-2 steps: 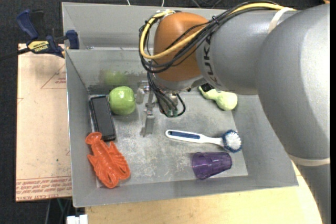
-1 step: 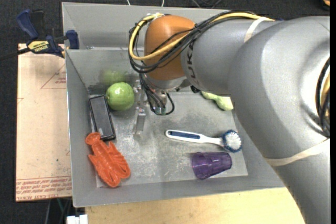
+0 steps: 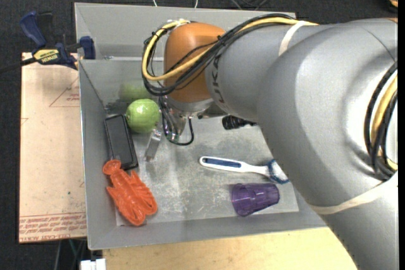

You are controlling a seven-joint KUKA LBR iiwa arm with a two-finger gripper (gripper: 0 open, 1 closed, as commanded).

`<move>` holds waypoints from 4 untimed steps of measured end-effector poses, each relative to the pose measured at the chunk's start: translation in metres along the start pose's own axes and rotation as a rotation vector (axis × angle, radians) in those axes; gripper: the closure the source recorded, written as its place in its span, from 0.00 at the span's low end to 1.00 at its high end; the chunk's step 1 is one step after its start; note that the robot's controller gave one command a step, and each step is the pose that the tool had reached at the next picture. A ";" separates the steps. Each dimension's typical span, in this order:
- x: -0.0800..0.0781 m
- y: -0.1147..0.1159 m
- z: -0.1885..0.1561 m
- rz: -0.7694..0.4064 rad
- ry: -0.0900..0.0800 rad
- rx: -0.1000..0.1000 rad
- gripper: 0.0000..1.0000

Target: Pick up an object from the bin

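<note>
As I looked across the bin (image 3: 92,136) from its left side, a flat black slab (image 3: 120,141) lay along the left wall, with an orange rubbery toy (image 3: 130,194), lobster-like, just below it. By the slab's top end, toward the back left, sat a green ball (image 3: 142,114), perhaps a toy apple. The gripper (image 3: 161,136) hung just beside it on the right, under the arm's orange cover. Whether it was open or closed I could not tell, and I saw nothing in its hold. I judged the ball light, smooth and apt to roll, so it wanted taking squarely across its widest part. Further right lay a white-and-blue toothbrush (image 3: 237,165), thin and stiff, and near it a purple cup (image 3: 254,198) on its side. I could read no brand or writing on any of them.
</note>
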State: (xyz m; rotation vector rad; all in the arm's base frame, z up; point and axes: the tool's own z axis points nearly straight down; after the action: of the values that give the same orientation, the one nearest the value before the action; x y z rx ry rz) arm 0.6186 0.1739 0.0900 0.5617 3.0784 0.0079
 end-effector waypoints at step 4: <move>-0.006 0.002 -0.032 -0.234 -0.005 -0.003 0.00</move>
State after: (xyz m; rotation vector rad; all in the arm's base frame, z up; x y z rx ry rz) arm 0.6246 0.1732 0.1218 0.1980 3.1167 0.0094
